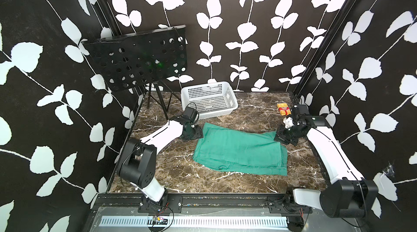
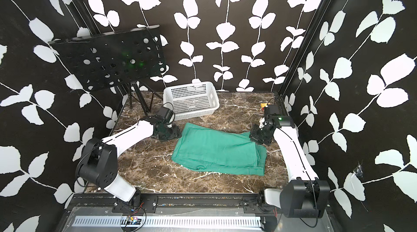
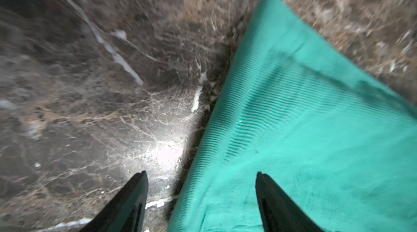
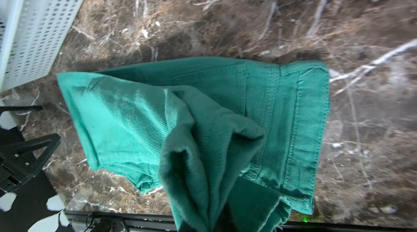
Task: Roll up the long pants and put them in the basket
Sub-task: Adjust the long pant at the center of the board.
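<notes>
Teal woven cloth, soft, limp, probably light: the long pants (image 1: 239, 151) lie folded flat on the marble table (image 1: 171, 174). My right claw (image 1: 280, 138) is clamped on a bunched corner. My left claw (image 3: 200, 172) stands wide and empty, astride the opposite edge. Judgement: pinch all layers at the edges.

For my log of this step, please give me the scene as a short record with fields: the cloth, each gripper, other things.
cloth: long pants, folded flat on the table, not yet rolled
left gripper: open, straddling the pants' edge
right gripper: shut on a bunched fold of the pants
other: white basket behind the pants
</notes>
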Available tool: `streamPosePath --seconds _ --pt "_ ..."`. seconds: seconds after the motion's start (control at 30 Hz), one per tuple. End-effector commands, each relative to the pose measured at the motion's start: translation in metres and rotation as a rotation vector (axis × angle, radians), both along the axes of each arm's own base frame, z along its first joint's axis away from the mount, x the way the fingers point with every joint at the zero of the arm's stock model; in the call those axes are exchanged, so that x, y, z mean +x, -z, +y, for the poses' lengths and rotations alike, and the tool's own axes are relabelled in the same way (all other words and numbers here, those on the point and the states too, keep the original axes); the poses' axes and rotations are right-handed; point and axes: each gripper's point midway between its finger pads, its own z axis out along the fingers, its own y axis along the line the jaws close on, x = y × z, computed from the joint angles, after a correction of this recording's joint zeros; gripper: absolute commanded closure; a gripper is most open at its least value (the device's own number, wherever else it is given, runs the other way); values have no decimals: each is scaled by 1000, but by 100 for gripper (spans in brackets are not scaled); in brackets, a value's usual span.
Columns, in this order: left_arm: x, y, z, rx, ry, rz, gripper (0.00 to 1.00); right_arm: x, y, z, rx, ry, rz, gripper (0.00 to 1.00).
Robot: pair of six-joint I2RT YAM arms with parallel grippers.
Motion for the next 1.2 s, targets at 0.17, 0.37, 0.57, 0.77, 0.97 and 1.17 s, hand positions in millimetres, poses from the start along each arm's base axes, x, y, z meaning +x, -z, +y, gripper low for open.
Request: streamPosePath --seconds 0.17,0.37,0.57,0.77,0.97,1.17 --pt "-4 8 -31 -123 135 51 36 -17 8 -32 -117 64 27 100" --pt "-6 18 -48 -223 158 77 45 -20 14 -36 -125 71 41 100" --pt "-4 23 -58 -276 162 89 54 -21 18 -37 -127 73 48 100" --pt "-4 36 -51 -216 162 121 73 -21 15 -37 -127 76 41 100" --pt "-4 42 -43 -157 149 135 100 -18 13 -35 -115 68 31 100" --pt "-8 15 2 23 75 71 100 -13 12 -27 -62 64 27 100"
